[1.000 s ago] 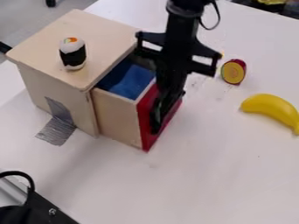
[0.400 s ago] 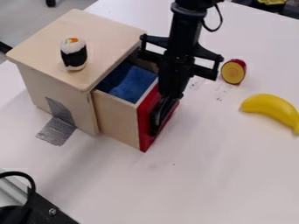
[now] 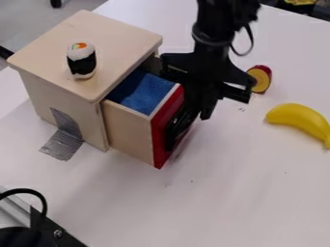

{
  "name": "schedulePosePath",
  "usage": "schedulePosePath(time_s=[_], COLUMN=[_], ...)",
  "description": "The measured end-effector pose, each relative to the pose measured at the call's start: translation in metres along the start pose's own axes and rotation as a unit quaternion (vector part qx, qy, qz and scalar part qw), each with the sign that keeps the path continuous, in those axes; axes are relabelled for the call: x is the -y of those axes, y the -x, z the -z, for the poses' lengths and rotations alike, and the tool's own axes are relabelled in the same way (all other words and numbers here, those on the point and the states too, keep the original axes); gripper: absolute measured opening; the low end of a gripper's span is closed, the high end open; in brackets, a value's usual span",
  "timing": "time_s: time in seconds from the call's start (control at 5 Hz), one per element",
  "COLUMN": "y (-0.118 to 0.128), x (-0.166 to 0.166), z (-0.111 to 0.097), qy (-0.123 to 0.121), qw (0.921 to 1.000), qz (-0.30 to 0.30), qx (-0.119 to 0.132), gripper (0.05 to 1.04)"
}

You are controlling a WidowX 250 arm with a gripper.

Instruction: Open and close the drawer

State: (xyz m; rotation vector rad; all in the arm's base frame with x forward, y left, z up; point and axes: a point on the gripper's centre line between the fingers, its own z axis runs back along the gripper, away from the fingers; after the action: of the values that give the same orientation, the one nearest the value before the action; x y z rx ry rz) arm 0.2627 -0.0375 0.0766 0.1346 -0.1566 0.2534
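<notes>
claw (image 3: 187,126) more aslant, open drawer (image 3: 130,129) just beside it, spread and hold unclear

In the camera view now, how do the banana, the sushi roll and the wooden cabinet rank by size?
Largest to smallest, as they look:
1. Wooden cabinet
2. Yellow banana
3. Sushi roll

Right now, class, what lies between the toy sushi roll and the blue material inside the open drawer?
In the camera view, a bare stretch of the cabinet's wooden top lies between the sushi roll and the blue material in the drawer.
</notes>
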Motion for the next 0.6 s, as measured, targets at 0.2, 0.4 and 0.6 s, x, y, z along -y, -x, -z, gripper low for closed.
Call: schedulePosePath(time_s=[0.2,0.4,0.6], y=[-0.006,-0.004,-0.004], x=[-0.002,0.002,-0.003], z=[0.005,0.022,0.036], qy=[-0.007,0.006,0.019], qw=[0.9985,0.9983,0.9985], qz=[-0.011,-0.014,-0.037], qx=[0.052,0.057,0.036], gripper=[0.11,0.11,0.11])
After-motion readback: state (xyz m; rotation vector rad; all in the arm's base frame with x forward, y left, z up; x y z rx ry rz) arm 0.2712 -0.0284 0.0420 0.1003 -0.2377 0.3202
